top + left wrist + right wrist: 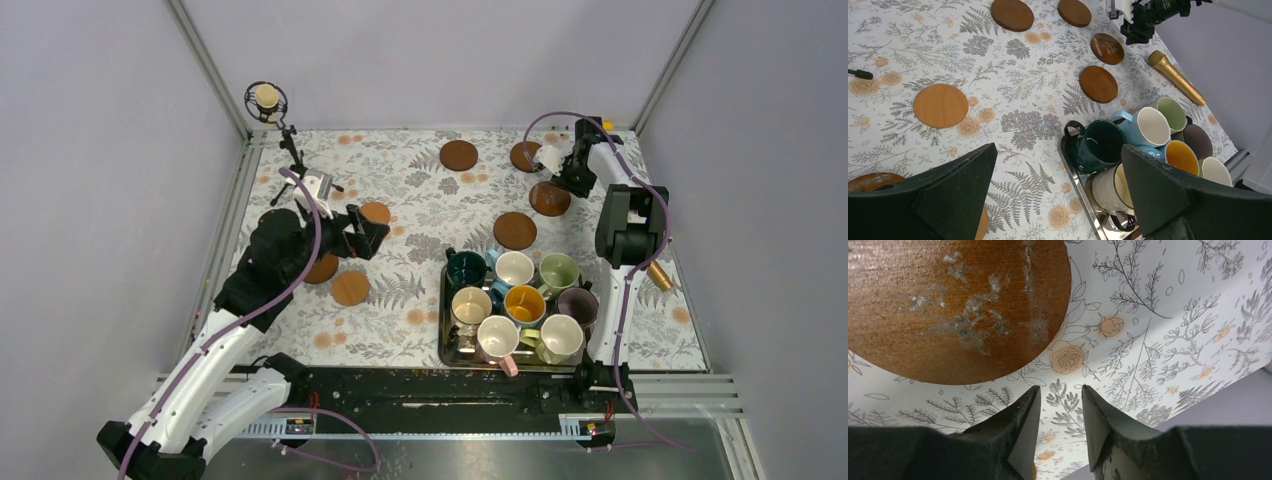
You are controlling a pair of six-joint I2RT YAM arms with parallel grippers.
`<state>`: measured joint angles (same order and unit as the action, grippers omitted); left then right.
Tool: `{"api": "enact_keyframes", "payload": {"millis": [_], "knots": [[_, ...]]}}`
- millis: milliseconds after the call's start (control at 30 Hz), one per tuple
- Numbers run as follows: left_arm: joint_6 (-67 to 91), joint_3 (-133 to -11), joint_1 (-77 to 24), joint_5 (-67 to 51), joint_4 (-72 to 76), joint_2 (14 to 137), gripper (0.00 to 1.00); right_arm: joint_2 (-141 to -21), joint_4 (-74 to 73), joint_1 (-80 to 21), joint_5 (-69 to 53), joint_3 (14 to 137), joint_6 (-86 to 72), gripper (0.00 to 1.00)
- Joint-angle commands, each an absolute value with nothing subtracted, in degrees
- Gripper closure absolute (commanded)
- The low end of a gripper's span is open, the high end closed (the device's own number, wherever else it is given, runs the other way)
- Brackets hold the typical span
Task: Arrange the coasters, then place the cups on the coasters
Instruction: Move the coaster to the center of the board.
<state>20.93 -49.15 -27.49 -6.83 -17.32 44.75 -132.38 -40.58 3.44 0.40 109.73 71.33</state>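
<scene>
Coasters, seven, lie flat on the counter: four beyond the tray, three well to its left. Cups, eight, crowd together inside the tray. Left jaws stand wide open and empty, left of the tray; right jaws, narrowly parted, grip nothing, beyond it beside one coaster.

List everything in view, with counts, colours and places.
thin round wooden coasters: seven, brown to orange, four far right, three left.
handled ceramic cups: eight, mixed colours, in tray.
rectangular steel tray: one, silver, near right.
gold microphone: one, gold, right of tray.
stand microphone: one, black, far left corner.
floral tablecloth: one, pale grey, under everything.
left tool: one, black, open, empty.
right tool: one, black, open, beside a coaster.
</scene>
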Motion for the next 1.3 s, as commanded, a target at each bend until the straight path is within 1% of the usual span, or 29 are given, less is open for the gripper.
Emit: {"api": "enact_keyframes", "payload": {"millis": [0,300,400,533,633,667,700,800,1000,1167,1267], "knots": [[19.93,-50.81,-27.80,-5.86,-15.28,44.51,0.01,-132.68,-41.73,3.35,0.23,110.27,80.26,0.57],[19.27,-51.11,-28.43,-4.72,-16.13,43.88,0.01,-131.83,-44.69,3.23,-2.04,108.99,91.27,0.56],[19.25,-51.12,-29.02,-4.46,-16.21,44.13,0.01,-132.57,-41.40,3.58,-0.38,108.55,94.97,0.56],[19.19,-51.24,-29.90,-4.91,-16.16,44.77,0.01,-134.05,-36.11,3.95,-2.79,108.17,97.58,0.57],[18.93,-51.40,-30.01,-4.55,-16.45,44.84,0.01,-132.46,-33.98,3.96,-4.98,104.52,100.59,0.57],[18.74,-51.44,-30.13,-4.24,-16.66,44.71,0.01,-131.83,-33.60,3.96,-5.32,102.27,102.33,0.51],[18.60,-51.47,-30.10,-3.91,-16.80,44.46,0.01,-131.08,-32.83,3.96,-6.22,100.63,103.29,0.56],[18.29,-51.50,-30.37,-3.08,-16.86,44.26,0.01,-128.80,-32.18,3.96,-8.85,96.64,107.48,0.57],[17.98,-51.67,-31.55,-2.73,-16.87,44.42,0.01,-128.73,-30.90,3.74,-10.36,96.67,107.55,0.57],[17.76,-51.71,-31.94,-2.41,-17.07,43.52,0.01,-128.67,-34.47,2.34,-10.51,98.79,106.89,0.58],[17.67,-51.57,-32.10,-1.86,-17.14,42.69,0.01,-127.53,-34.81,2.29,-10.83,97.39,107.20,0.58]]}}
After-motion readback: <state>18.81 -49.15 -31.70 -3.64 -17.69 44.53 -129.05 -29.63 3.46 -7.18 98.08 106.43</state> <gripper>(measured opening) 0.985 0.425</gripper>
